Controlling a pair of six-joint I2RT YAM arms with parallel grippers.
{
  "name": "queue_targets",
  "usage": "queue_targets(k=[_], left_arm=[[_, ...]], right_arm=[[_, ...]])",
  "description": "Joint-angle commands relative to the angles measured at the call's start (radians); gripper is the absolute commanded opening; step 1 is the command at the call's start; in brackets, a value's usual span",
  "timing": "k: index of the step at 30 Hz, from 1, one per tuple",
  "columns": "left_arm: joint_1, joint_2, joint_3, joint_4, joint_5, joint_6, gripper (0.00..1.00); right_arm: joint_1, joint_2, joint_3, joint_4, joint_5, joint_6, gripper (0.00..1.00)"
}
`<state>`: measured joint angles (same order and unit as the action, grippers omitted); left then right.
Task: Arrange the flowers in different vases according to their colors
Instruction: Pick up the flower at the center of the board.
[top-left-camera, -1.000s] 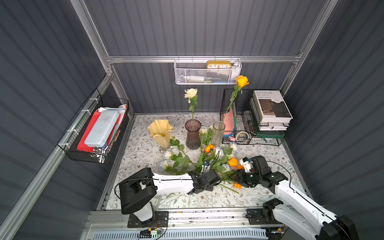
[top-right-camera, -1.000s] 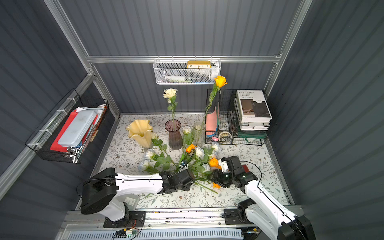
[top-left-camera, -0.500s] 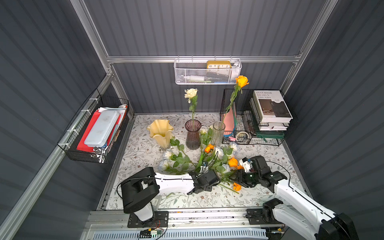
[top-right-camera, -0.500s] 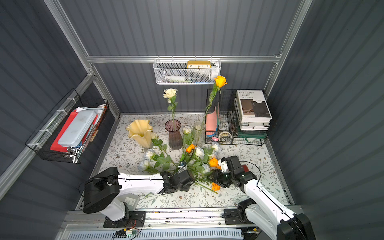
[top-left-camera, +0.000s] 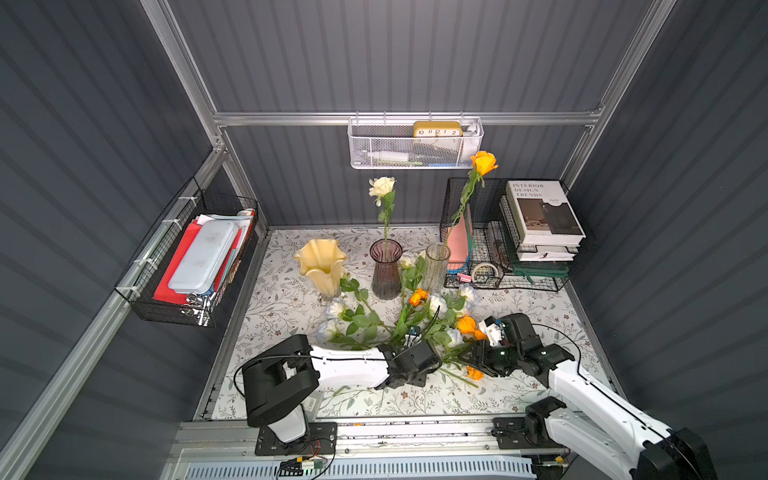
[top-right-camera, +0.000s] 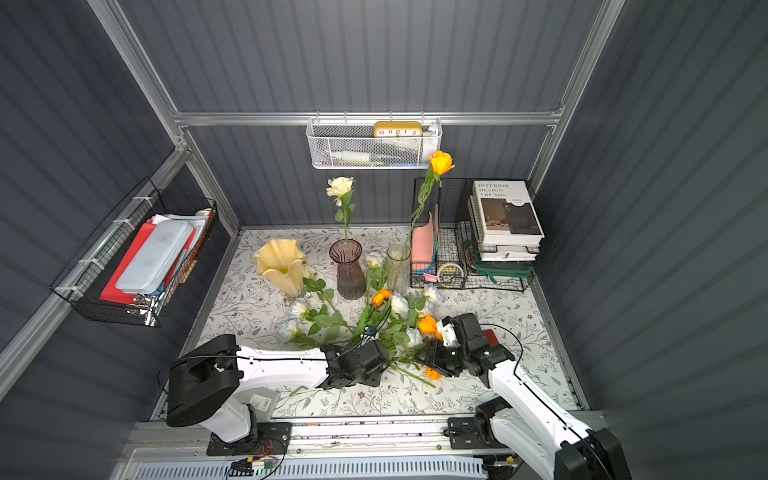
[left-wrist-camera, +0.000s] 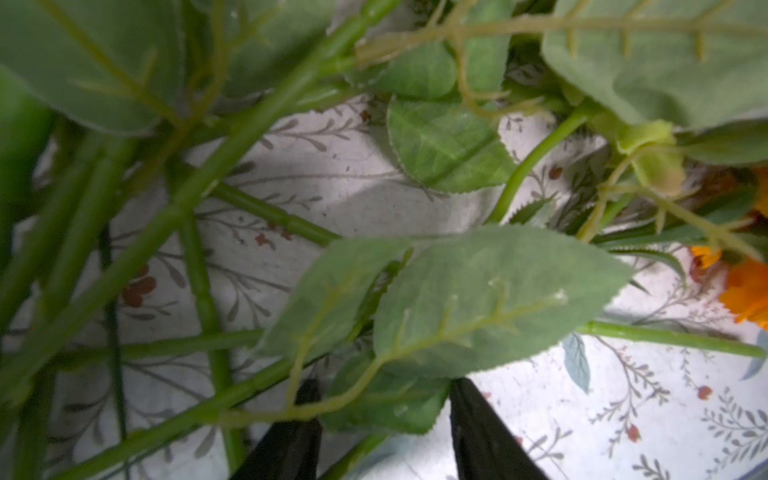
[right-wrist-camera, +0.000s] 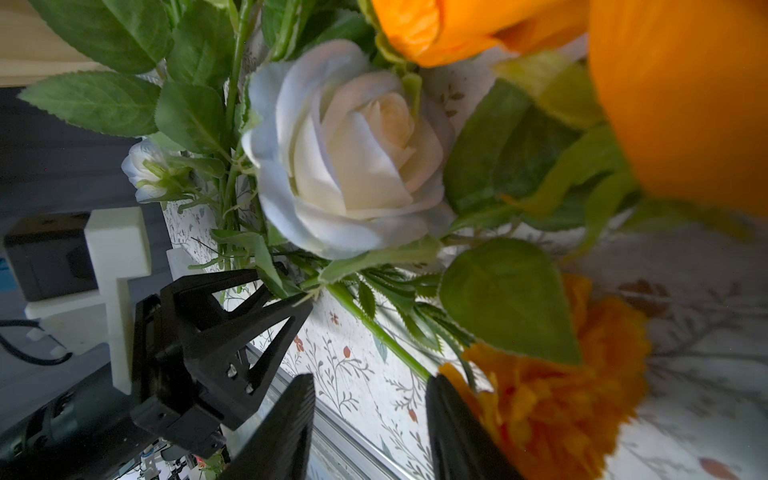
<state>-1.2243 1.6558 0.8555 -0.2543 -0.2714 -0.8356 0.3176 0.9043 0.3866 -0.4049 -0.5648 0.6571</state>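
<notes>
Three vases stand at the back: a pale yellow ruffled one, a purple ribbed one holding a cream rose, and a clear one holding an orange rose. A pile of loose flowers lies in front of them. My left gripper is low in the pile's stems, open, with a leaf and a thin stem between its fingers. My right gripper is open over bare cloth, one finger beside an orange marigold. A white rose lies just beyond.
A black wire basket of flat cases hangs on the left wall. A white mesh basket with a clock hangs on the back wall. A black wire rack with books and a tape roll fills the back right corner.
</notes>
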Motion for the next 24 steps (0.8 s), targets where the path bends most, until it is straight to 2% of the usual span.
queue_targets(k=[1,8,15,24], left_arm=[[-0.011,0.035,0.001,0.006,0.046,0.02,0.45],[-0.015,0.077,0.063,0.002,0.037,0.067,0.32],[-0.015,0.12,0.127,0.011,-0.011,0.114,0.2],[-0.015,0.131,0.226,-0.016,-0.117,0.217,0.13]], right_arm=[[-0.005,-0.012,-0.015,0.001,-0.005,0.005,0.48],[-0.005,-0.036,-0.005,-0.026,0.007,0.01,0.48],[-0.005,-0.155,0.021,-0.123,0.07,0.041,0.48],[-0.005,-0.253,0.057,-0.21,0.127,0.067,0.48]])
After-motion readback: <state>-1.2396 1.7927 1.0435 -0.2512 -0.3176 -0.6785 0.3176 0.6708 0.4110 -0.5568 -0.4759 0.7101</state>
